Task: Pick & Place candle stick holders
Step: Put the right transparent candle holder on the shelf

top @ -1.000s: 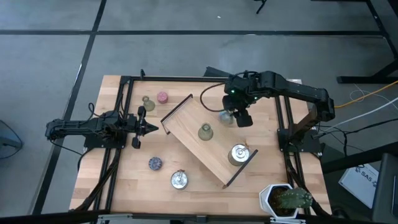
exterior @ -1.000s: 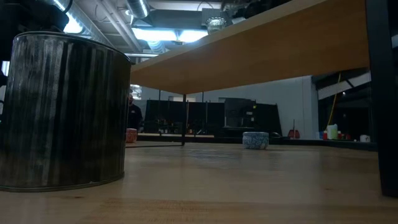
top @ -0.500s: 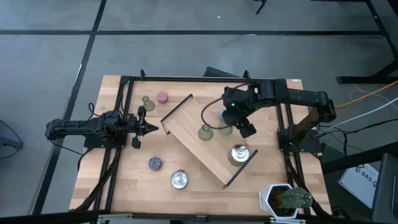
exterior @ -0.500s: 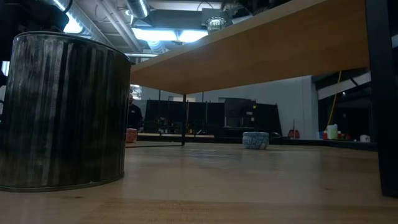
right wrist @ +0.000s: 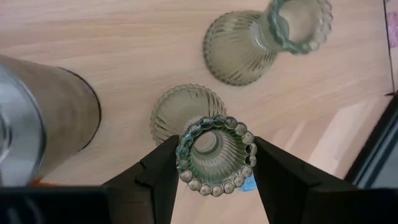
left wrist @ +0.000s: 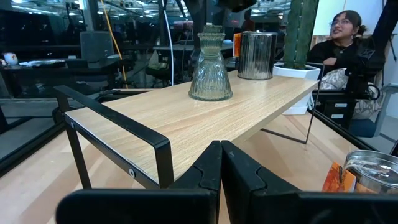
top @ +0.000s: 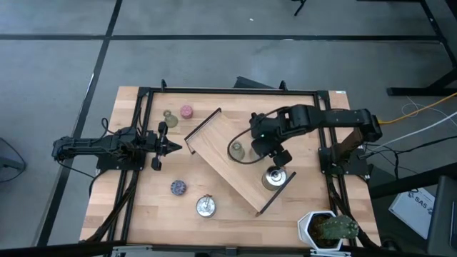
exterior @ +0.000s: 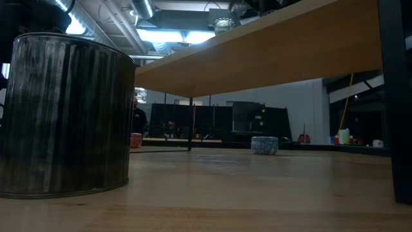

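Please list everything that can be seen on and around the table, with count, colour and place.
table: one, light wood, under everything
tray: one, wood with black legs, diagonal at the table's middle
green holders: three; one on the tray, one on the table near the pink one, one in the right gripper
silver holders: two; one on the tray, one on the table
pink holder: one, on the table
bluish holder: one, on the table
plant: one, green, white pot, table corner
person: one, seated beyond the table
left gripper: shut, left of the tray
right gripper: over the tray, holding a green holder
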{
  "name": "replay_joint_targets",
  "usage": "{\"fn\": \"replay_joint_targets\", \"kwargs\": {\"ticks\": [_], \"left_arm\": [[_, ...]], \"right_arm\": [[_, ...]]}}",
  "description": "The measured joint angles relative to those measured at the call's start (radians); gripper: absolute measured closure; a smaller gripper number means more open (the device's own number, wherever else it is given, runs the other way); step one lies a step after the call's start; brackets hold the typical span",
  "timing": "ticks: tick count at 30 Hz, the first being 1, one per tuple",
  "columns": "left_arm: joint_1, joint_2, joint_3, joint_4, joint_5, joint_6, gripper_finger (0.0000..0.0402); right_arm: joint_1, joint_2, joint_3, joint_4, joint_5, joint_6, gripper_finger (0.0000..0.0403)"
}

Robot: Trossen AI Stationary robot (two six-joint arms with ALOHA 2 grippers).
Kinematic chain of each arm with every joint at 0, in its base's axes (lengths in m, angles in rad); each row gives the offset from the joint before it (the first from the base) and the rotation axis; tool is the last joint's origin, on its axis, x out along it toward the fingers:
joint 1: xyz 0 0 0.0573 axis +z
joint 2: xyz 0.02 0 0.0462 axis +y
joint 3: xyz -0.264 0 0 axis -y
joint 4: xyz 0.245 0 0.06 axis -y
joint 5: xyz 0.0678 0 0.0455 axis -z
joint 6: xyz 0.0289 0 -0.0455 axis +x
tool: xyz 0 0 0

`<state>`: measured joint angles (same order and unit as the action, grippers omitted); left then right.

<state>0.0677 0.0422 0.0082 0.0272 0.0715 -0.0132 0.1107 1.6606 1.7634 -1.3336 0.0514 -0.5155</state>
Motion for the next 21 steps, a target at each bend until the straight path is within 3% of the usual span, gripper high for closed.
{"fn": "replay_joint_targets", "kwargs": {"ticks": [21], "left_arm": [[0.000,0.000,0.000,0.000,0.000,0.000,0.0398]], "right_arm": [[0.024,0.018,-0.002,0.048,0.001,-0.076,0.0220]]}}
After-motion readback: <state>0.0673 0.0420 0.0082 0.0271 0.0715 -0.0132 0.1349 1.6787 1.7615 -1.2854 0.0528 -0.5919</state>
